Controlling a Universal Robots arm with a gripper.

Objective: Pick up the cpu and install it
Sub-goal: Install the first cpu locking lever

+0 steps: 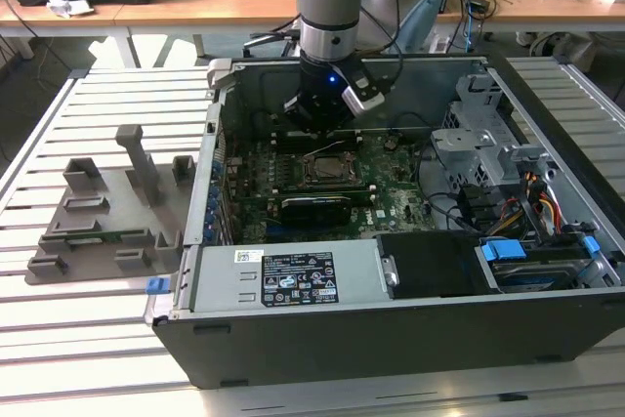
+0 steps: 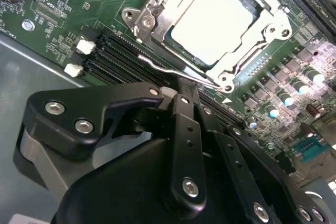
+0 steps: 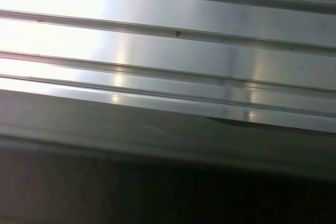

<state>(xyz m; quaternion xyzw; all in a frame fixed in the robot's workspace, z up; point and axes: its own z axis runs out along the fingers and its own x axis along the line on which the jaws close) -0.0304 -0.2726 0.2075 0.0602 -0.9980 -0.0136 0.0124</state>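
The cpu [image 2: 212, 22], a pale silvery square plate, lies flat in the motherboard's socket, with the metal bracket frame [image 2: 262, 35] closed around its edges. In the exterior view the cpu [image 1: 325, 169] sits mid-board inside the open computer case [image 1: 391, 339]. My gripper [image 1: 314, 132] hangs just behind the socket, low over the board. In the second wrist view the gripper [image 2: 181, 90] has its black fingers [image 2: 186, 129] drawn together, shut. Their tips are at the thin wire socket lever [image 2: 157, 65]. Whether they pinch the lever I cannot tell.
A grey moulded fixture [image 1: 107, 212] lies on the slatted metal table [image 3: 168, 40] at the exterior view's left. Inside the case are the power supply [image 1: 283, 280], a drive cage [image 1: 479, 134], coloured cables [image 1: 537, 207] and black memory slots [image 2: 113, 56].
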